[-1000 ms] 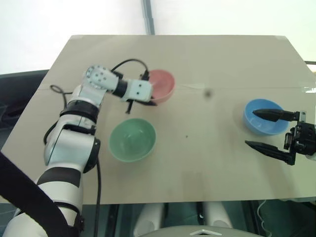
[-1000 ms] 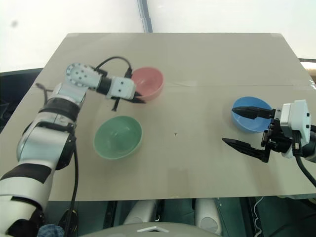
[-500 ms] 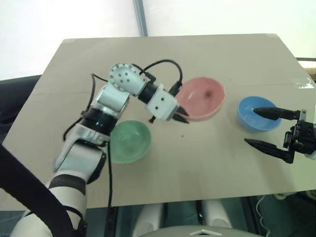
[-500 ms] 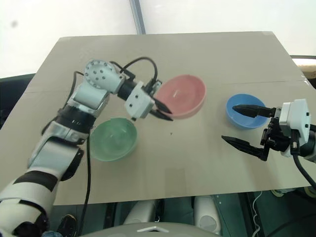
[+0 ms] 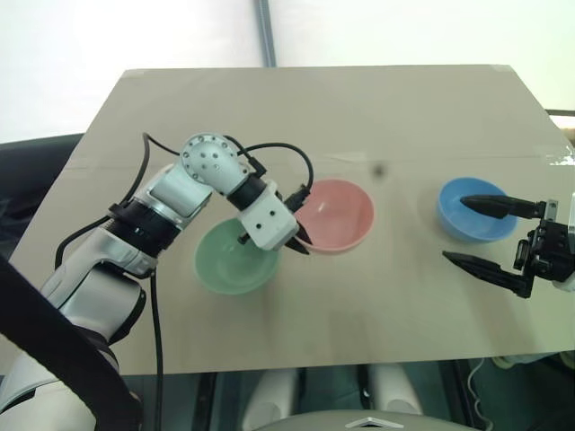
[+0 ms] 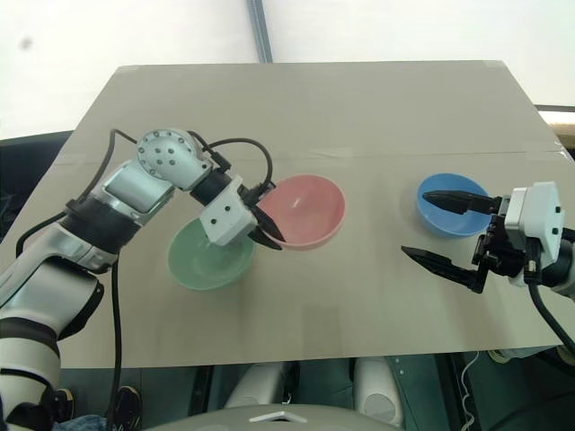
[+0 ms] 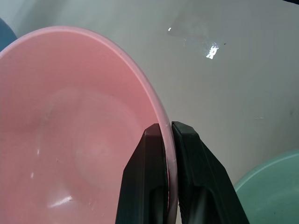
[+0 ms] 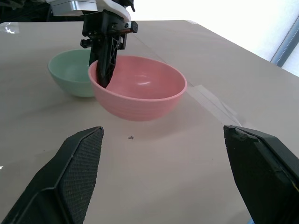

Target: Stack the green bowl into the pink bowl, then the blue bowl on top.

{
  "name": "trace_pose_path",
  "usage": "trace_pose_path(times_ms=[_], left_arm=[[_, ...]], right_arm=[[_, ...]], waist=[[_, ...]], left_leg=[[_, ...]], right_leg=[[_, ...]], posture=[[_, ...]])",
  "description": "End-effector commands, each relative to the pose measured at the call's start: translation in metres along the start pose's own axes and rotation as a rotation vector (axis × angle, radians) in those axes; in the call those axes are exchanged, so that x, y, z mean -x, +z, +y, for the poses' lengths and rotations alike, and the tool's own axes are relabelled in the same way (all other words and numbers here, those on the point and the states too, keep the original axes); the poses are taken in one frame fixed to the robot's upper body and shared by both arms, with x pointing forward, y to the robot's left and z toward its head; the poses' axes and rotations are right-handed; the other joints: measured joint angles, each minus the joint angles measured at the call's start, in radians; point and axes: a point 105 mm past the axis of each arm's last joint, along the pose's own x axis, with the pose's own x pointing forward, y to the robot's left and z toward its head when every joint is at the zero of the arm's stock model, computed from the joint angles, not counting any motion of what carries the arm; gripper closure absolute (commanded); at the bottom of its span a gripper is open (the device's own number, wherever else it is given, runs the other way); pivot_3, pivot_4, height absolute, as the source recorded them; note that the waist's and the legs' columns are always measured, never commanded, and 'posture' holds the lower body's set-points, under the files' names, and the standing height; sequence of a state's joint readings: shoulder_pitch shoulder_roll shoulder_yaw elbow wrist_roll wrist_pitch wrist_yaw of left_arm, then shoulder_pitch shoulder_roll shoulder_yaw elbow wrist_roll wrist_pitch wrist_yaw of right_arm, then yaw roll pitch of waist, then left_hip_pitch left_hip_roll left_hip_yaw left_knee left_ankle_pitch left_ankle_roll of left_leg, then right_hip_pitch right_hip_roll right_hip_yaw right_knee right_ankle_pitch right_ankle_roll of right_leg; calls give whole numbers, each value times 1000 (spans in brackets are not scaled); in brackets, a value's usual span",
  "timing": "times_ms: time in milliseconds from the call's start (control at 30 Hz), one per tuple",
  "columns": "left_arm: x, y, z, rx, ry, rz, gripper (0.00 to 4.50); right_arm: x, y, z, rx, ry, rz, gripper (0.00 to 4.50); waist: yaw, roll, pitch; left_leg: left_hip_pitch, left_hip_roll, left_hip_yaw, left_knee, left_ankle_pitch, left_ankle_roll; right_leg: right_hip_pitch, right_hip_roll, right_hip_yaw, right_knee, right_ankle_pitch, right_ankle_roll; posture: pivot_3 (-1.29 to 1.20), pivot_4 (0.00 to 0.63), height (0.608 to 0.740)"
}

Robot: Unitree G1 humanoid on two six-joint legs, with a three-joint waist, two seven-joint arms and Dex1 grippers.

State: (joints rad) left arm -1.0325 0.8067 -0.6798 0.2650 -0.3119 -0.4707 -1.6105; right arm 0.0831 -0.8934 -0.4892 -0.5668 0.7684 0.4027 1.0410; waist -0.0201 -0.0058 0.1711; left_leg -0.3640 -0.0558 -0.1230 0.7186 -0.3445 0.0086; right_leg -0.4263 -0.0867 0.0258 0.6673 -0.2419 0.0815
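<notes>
Pink bowl (image 5: 332, 215) got lifted and carried from the far side of the table (image 5: 404, 117) down toward the robot, so now it's right next to the green bowl (image 5: 229, 265), rims touching or v close. Left gripper (image 7: 169, 135) is pinched on the pink rim, one finger inside and one outside, as the left wrist view shows clearly. The bowl looks like it's still held a little above the table, tho hard to be 100% sure. Green hasn't really budged; the cam moved a bit, so don't trust the shift in the pic.

Why carry it? My guess: pink is the base of the stack, so parking it beside green keeps the next lift short and within easy reach of the left arm. A rim pinch makes sense too, since a smooth round bowl gives nothing else to grab.

Blue bowl (image 5: 476, 211) is off on the right side, well apart from the other two. Right gripper (image 5: 490, 233) is spread wide w/ nothing in it, one finger over the blue bowl and the other over bare table near it. Prob just parked there until blue's turn comes last.

Nothing's stacked yet. Next, I'd think, is setting down pink and then grabbing green.
</notes>
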Motion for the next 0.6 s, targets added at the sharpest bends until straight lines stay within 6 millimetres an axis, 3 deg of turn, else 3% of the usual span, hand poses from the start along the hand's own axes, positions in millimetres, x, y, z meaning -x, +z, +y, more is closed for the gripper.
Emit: trace_pose_path(times_ms=[33, 167, 267, 467, 600], left_arm=[[2, 8, 6, -67, 20, -19, 3019], [0, 6, 8, -73, 48, -32, 1135], [-1, 1, 5, -70, 53, -21, 203], [11, 4, 12, -1, 118, -50, 203], [37, 12, 32, 163, 285, -174, 203]], right_arm=[[2, 9, -2, 49, -16, -29, 0], [2, 9, -2, 51, -18, -30, 0], [2, 9, -2, 51, -15, -31, 0], [3, 10, -2, 51, -10, -28, 0], [3, 10, -2, 50, -5, -27, 0]], waist=[[3, 0, 0], [6, 0, 0], [5, 0, 0], [6, 0, 0], [5, 0, 0]], left_leg=[[0, 0, 0, 0, 0, 0], [0, 0, 0, 0, 0, 0], [0, 0, 0, 0, 0, 0], [0, 0, 0, 0, 0, 0], [0, 0, 0, 0, 0, 0]], right_leg=[[0, 0, 0, 0, 0, 0], [0, 0, 0, 0, 0, 0], [0, 0, 0, 0, 0, 0], [0, 0, 0, 0, 0, 0], [0, 0, -1, 0, 0, 0]], posture=[[0, 150, 740], [0, 150, 740], [0, 150, 740], [0, 150, 740], [0, 150, 740]])
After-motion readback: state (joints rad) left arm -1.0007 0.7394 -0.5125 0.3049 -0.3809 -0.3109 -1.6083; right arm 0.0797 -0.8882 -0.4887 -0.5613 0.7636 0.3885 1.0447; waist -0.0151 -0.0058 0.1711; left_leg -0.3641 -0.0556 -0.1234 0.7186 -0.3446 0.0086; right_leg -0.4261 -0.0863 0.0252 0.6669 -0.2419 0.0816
